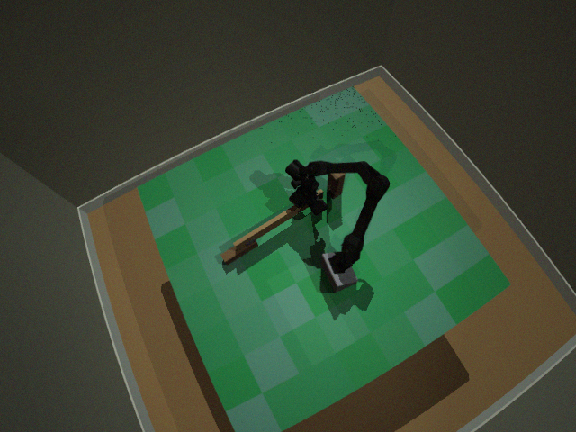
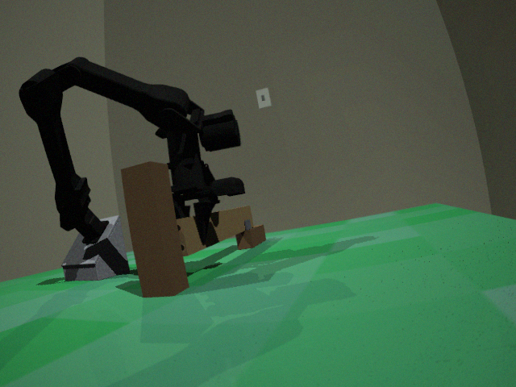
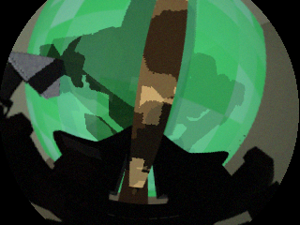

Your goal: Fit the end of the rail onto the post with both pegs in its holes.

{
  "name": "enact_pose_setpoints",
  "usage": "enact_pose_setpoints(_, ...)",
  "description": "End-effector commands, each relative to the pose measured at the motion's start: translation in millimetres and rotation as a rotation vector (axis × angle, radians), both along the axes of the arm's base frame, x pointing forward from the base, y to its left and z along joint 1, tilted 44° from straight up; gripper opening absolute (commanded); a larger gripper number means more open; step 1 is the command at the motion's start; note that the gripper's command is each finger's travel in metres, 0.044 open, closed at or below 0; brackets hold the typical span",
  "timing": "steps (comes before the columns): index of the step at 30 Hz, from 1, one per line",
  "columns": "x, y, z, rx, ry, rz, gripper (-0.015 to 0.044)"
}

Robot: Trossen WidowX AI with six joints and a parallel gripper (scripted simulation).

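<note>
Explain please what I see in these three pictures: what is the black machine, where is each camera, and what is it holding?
The black machine is a robot arm bolted to a grey base. One picture looks down from above, one looks from low at the side, and the round one comes from a camera on the arm's wrist. At its end is a gripper whose jaws are shut on a long wooden rail. The rail's far end sits at a low wooden block. Its near end is beside an upright wooden post. All of it stands on a green chequered table.
</note>
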State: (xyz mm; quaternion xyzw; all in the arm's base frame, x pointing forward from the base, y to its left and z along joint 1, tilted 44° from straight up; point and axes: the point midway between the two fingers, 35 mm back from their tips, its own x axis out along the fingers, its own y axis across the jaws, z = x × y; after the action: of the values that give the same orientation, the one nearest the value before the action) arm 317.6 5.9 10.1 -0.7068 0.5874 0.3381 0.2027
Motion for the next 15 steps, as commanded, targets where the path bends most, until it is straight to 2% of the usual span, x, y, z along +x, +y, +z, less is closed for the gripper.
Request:
enact_pose_setpoints(1, 0.8, 4.5, 2.9, 0.011, -0.003, 0.003, 0.0)
enact_pose_setpoints(15, 0.2, 9.4, 7.9, 0.011, -0.003, 0.003, 0.0)
